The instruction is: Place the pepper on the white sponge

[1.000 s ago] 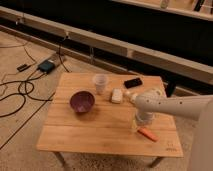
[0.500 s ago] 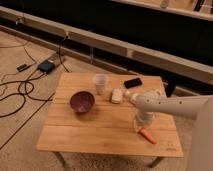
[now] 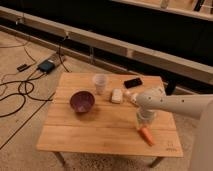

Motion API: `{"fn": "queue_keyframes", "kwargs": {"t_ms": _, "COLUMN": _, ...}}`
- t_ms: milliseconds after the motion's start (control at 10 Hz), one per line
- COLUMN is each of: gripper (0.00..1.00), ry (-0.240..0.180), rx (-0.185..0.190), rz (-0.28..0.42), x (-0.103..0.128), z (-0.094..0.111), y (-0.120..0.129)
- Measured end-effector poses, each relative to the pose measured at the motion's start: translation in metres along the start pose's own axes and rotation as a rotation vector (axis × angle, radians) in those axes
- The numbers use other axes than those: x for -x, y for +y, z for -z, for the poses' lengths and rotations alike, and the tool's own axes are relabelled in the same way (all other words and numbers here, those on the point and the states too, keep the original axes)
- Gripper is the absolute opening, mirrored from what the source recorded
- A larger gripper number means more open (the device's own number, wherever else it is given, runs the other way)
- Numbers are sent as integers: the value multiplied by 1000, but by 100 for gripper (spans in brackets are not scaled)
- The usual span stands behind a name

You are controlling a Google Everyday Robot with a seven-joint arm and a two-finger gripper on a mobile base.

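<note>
The orange-red pepper (image 3: 146,135) lies on the wooden table (image 3: 100,127) near its front right corner. My gripper (image 3: 144,123) points down right over the pepper's upper end and hides part of it. It seems to touch the pepper. The white sponge (image 3: 116,95) lies on the table behind and to the left of the gripper, apart from the pepper. My pale arm (image 3: 175,104) reaches in from the right.
A purple bowl (image 3: 82,101) stands left of centre and a clear cup (image 3: 100,83) behind it. A black phone (image 3: 133,82) lies at the back. A small pale object (image 3: 129,94) lies right of the sponge. Cables and a box (image 3: 46,65) lie on the floor at left.
The gripper has closed and the pepper has turned a little. The gripper stays over the pepper.
</note>
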Motion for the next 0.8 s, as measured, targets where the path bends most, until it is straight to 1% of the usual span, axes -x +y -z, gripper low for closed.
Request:
{"fn": "queue_keyframes", "kwargs": {"t_ms": 200, "gripper": 6, "ry": -43, "rx": -21, "rz": 12, "x": 17, "z": 30, "y": -3}}
{"fn": "queue_keyframes", "kwargs": {"t_ms": 400, "gripper": 6, "ry": -97, "rx": -39, "rz": 49, "x": 42, "z": 58, "y": 3}}
{"fn": "queue_keyframes", "kwargs": {"t_ms": 500, "gripper": 6, "ry": -116, "rx": -42, "rz": 65, "x": 52, "z": 66, "y": 7}}
{"fn": "queue_keyframes", "kwargs": {"t_ms": 600, "gripper": 6, "ry": -146, "rx": -47, "rz": 89, "x": 70, "z": 78, "y": 14}}
{"fn": "queue_keyframes", "kwargs": {"t_ms": 800, "gripper": 6, "ry": -194, "rx": -52, "rz": 128, "x": 98, "z": 93, "y": 26}}
